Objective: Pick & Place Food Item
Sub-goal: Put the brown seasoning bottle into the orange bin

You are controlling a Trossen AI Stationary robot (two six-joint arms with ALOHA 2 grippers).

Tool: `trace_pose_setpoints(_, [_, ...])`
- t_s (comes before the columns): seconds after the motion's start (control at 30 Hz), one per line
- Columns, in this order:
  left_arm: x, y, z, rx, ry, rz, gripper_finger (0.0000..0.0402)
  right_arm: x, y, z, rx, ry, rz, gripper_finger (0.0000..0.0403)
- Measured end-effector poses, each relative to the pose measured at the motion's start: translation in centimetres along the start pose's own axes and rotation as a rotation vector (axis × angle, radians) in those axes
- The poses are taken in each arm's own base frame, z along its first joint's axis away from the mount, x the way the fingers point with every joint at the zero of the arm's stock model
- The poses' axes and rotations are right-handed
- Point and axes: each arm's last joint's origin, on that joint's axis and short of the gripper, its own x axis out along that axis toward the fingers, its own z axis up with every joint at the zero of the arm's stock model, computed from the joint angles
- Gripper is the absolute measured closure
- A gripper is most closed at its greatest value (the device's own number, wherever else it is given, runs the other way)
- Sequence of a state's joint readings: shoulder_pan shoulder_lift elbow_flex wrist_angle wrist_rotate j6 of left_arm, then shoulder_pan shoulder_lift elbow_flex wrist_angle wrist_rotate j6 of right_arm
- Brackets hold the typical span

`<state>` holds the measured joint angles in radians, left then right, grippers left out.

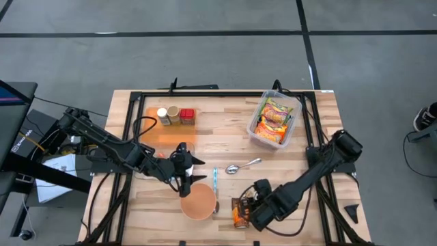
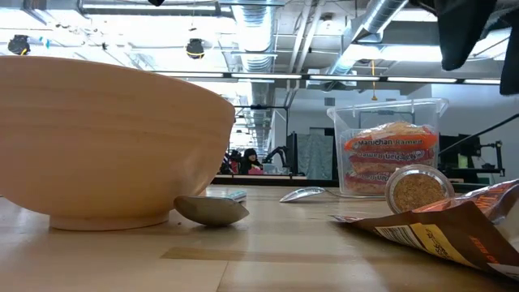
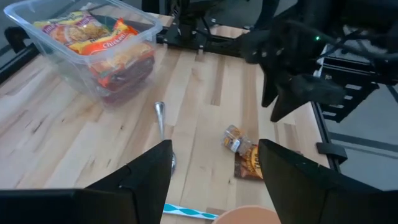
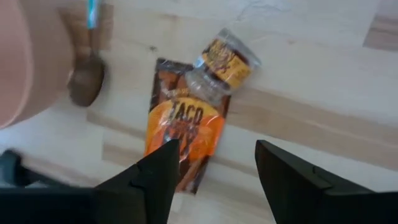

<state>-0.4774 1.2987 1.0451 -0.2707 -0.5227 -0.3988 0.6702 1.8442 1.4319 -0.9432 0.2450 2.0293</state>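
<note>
1. Taco seasoning packet (image 4: 185,134) lies flat on the wooden table (image 1: 287,171), at the front edge right of centre; orange and brown, "TACO" readable in the right wrist view.
2. Small spice jar (image 4: 222,59) lies on its side touching the packet's far end, partly overlapping it. In the low view its round lid end (image 2: 417,189) faces the camera, just behind the packet (image 2: 454,227).
3. Right gripper (image 4: 211,171) hangs directly above the packet, fingers spread with a clear gap, nothing between them. In the high view it sits over the packet and jar at the table's front (image 1: 256,205).
4. Wooden bowl (image 1: 199,202) stands just left of the packet, near the front edge; fills the left of the low view (image 2: 105,142).
5. Brown spoon (image 4: 86,78) lies beside the bowl, bowl-end toward the front edge; its blue-and-white handle (image 1: 216,179) points toward table centre.
6. Metal spoon (image 1: 242,166) lies near mid-table, between the bowl and the container.
7. Left gripper (image 3: 214,165) hovers just behind the bowl's far rim (image 1: 186,172), fingers parted, holding nothing.
8. Clear plastic container (image 1: 274,119) of noodle packets sits at the back right, well apart from the packet.
9. Three spice jars (image 1: 175,115) stand in a row on an orange mat at the back left.
</note>
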Motion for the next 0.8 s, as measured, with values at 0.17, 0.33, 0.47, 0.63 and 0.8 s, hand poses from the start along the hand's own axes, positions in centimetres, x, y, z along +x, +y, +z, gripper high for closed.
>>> trace_pose_setpoints(0.17, [0.0,0.0,0.0,0.002,0.002,0.0,0.017,2.3,0.6,0.4,0.03,-0.015,-0.045,0.0182])
trace_pose_setpoints(0.33, [0.0,-0.1,-0.1,0.004,0.021,-0.04,0.017,4.2,0.8,1.1,0.1,-0.023,-0.101,0.0171])
trace_pose_setpoints(0.47, [0.0,-0.2,-0.1,0.005,0.033,-0.064,0.017,4.5,1.0,1.4,0.128,-0.027,-0.102,0.017])
trace_pose_setpoints(0.63, [0.0,-0.2,-0.1,0.01,0.035,-0.069,0.0169,4.6,1.2,1.9,0.133,-0.029,-0.103,0.017])
trace_pose_setpoints(0.8, [0.0,-0.2,-0.1,0.015,0.035,-0.069,0.017,4.6,1.3,2.1,0.139,-0.024,-0.109,0.017])
